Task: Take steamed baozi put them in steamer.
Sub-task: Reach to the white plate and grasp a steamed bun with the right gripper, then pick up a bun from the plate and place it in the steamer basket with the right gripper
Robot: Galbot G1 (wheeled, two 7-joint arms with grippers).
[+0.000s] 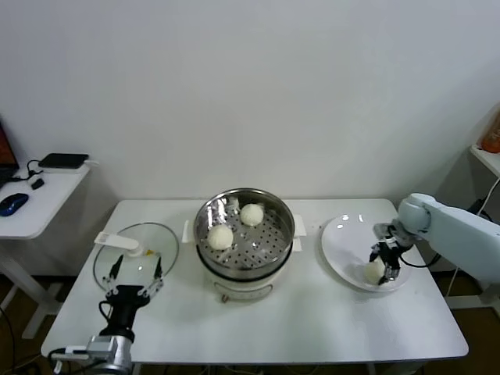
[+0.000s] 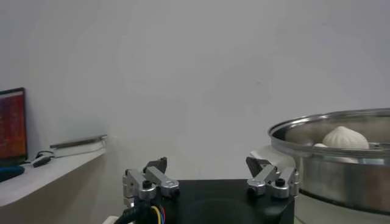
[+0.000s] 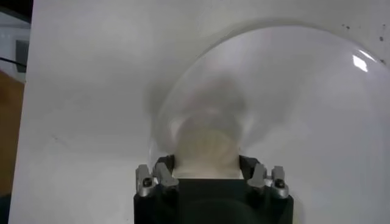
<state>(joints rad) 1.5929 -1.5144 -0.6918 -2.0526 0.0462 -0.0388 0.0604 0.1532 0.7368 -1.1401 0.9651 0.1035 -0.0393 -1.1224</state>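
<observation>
The steamer (image 1: pixel 244 275), a shiny steel pot on a white base, stands mid-table with two white baozi (image 1: pixel 251 214) (image 1: pixel 220 237) on its perforated tray. A third baozi (image 1: pixel 373 271) lies on the round white plate (image 1: pixel 344 234) at the right. My right gripper (image 1: pixel 383 268) is down over it, closing on it. In the right wrist view the bun (image 3: pixel 207 143) fills the gap between the fingers of the right gripper (image 3: pixel 206 159), over the plate (image 3: pixel 304 109). My left gripper (image 1: pixel 137 269) waits open at the front left. The left wrist view shows the left gripper (image 2: pixel 207 163) beside the steamer (image 2: pixel 341 170).
A flat glass lid (image 1: pixel 156 234) with a white handle lies left of the steamer, under the left gripper. A side desk (image 1: pixel 39 211) with a blue mouse and a black box stands beyond the table's left edge. A shelf (image 1: pixel 486 156) is at the far right.
</observation>
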